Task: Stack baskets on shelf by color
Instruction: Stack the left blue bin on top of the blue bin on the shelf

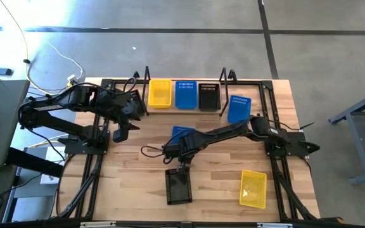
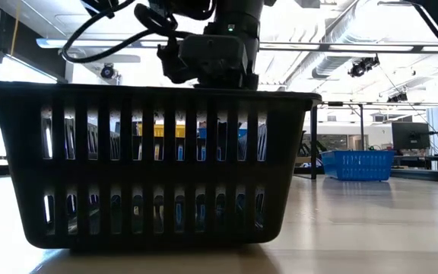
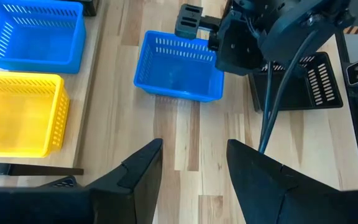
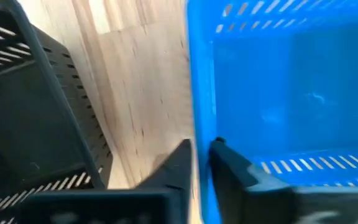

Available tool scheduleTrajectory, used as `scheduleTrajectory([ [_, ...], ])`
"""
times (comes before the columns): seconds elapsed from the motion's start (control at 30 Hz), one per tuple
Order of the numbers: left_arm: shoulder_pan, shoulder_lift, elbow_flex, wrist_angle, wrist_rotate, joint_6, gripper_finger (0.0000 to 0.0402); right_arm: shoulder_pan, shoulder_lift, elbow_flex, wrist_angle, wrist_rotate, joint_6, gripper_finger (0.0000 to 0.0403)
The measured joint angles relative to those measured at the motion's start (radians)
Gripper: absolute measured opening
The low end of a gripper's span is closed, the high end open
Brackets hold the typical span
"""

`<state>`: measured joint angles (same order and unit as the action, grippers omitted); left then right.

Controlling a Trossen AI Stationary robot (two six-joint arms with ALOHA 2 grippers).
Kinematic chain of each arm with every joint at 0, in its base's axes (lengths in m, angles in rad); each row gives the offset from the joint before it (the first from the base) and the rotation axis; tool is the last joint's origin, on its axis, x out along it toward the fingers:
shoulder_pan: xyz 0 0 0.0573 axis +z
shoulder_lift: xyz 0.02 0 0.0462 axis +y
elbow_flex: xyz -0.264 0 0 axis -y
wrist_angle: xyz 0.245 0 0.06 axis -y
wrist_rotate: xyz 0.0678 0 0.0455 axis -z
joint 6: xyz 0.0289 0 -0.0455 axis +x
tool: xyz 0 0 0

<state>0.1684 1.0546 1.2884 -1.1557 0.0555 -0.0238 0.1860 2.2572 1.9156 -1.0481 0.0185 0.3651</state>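
Baskets of perforated plastic are spread over the pale wooden table (image 1: 132, 183). On the low black wire shelf (image 1: 224, 79) at the far edge sit a yellow basket (image 1: 159, 93), a blue basket (image 1: 185, 95) and a black basket (image 1: 208, 96) in a row, left to right. Just right of the shelf lies a second blue basket (image 1: 239, 107), slightly skewed. Near the front edge are a loose black basket (image 1: 178, 186) at centre and a loose yellow basket (image 1: 253, 188) to its right.

From its base at the right side, the right arm stretches low and long across the table toward the centre, elbow bent. The right gripper (image 4: 201, 155) reaches a third blue basket (image 4: 284, 93) at mid-table. Its two dark fingers (image 4: 178, 163) stand close together with that basket's side wall between them, pinching the rim. The loose black basket lies just beside this spot on the near side.

At the left, the left arm is folded back on itself near the shelf's left end, wrist turned toward the centre. The left gripper (image 3: 194, 165) hovers above bare wood with its fingers partly open, holding nothing.
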Motion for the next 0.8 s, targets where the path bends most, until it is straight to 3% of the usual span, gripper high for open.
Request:
scheduleTrajectory([
  [0.2,0.000,0.000,0.000,0.000,0.000,0.000,0.0170,0.000,-0.028,0.000,-0.028,-0.001,0.002,0.0013],
  [0.57,0.000,0.001,0.000,-0.001,-0.013,0.000,0.0170,0.000,-0.193,0.000,-0.017,0.002,-0.026,0.0002],
  [0.8,0.000,0.001,0.000,-0.001,-0.052,0.000,0.0170,-0.006,-0.296,0.002,0.023,0.120,-0.124,0.0001],
])
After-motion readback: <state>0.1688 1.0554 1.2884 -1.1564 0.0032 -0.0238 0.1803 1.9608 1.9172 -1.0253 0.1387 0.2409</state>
